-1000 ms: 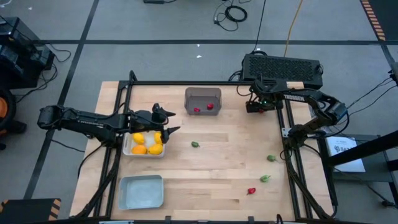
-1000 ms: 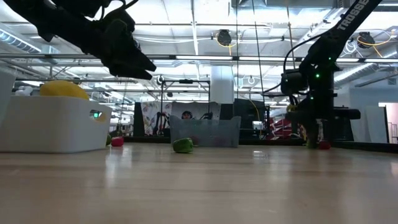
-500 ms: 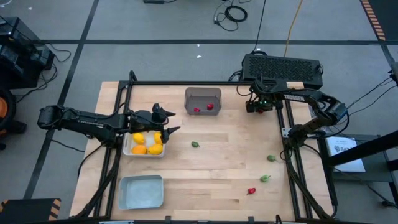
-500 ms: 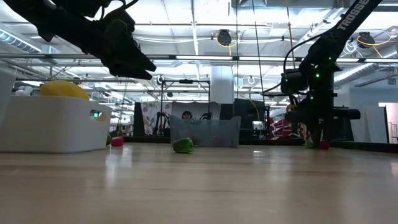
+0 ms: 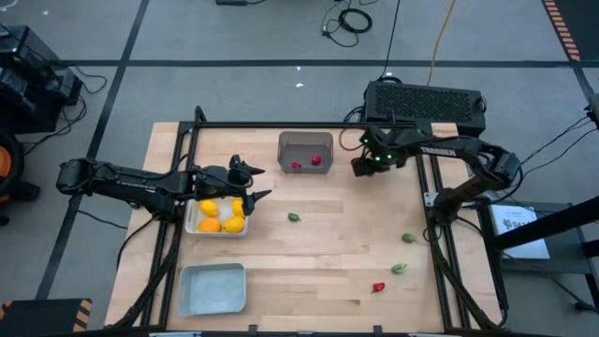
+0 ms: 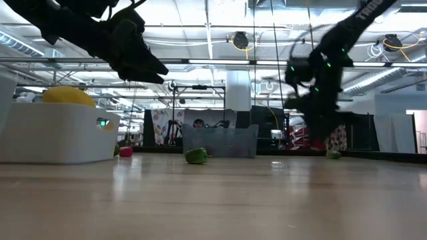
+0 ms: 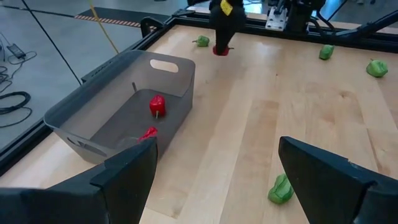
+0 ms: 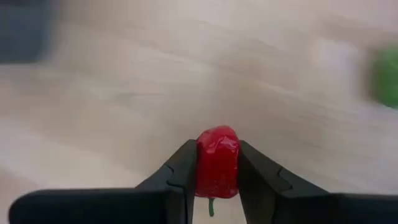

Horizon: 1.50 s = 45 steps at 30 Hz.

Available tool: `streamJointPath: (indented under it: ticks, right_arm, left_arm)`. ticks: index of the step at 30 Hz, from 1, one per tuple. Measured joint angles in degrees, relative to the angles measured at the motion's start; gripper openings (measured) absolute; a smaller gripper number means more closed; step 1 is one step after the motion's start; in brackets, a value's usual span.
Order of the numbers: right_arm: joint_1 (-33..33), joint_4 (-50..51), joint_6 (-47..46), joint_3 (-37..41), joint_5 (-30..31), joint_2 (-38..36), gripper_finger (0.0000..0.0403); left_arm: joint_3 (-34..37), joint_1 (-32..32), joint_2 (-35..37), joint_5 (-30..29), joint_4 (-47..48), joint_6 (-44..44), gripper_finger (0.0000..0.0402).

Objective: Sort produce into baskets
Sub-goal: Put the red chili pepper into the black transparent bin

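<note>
My right gripper [image 5: 363,165] hangs over the table's far right part, just right of the dark grey basket [image 5: 305,153], and is shut on a small red piece of produce [image 8: 217,163]. That basket holds two red pieces [image 7: 157,104]. My left gripper [image 5: 259,182] stands open above the right end of the white tray [image 5: 193,223], where yellow-orange rounds [image 5: 221,215] lie. The light grey-blue tray [image 5: 213,287] sits near the front left. Green pieces [image 5: 294,217] [image 5: 409,238] [image 5: 400,269] and one red piece [image 5: 379,287] lie loose on the wood. My right gripper pinches the red piece by its two opposite sides [image 8: 202,165] between its two fingers [image 8: 180,175]. The fingers come from above, pointing steeply down. The piece [image 7: 221,51] hangs between the fingertips, a little above the table, with a thin green stem [image 8: 211,206] showing.
A black box [image 5: 426,105] stands beyond the table's far right corner. A black frame rail [image 5: 281,125] runs along the far edge, and rails run down both sides. Bare wood lies between the dark grey basket and the loose pieces.
My right gripper has risen and gone toward the table's left edge, toward the dark grey basket, tipping and turning as it went. The red piece that lay on the wood below it at the far right is now lifted clear and travels with it.
</note>
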<state>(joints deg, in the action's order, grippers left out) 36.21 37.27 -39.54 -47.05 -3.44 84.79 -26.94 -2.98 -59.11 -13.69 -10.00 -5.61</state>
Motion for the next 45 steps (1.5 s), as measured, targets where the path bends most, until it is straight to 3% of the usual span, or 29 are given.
streamJointPath:
  ticks: [4, 10, 19, 32, 45]
  right_arm:
    - [-5.21, -4.59, 0.03, -5.36, 0.07, 0.00, 0.0084]
    - [-10.18, -22.02, 0.12, -9.74, 3.76, 0.10, 0.0084]
    - [-12.04, -36.79, 1.41, -10.98, 6.47, 6.17, 0.0084]
    - [-12.12, -36.88, 7.04, -13.61, 6.30, 10.58, 0.0087]
    - [-12.12, -32.53, 13.17, -16.04, 6.73, 10.57, 0.0151]
  left_arm:
    - [0.00, 0.00, 0.00, 0.00, -0.02, 0.02, 0.0341]
    - [0.00, 0.00, 0.00, 0.00, -0.31, 0.09, 0.0341]
    - [0.00, -0.01, 0.00, 0.00, -0.28, 0.50, 0.0341]
    - [0.00, -0.04, 0.00, -3.38, 0.24, 1.64, 0.0341]
    - [0.00, -0.04, 0.00, -6.34, 2.46, 0.39, 0.0341]
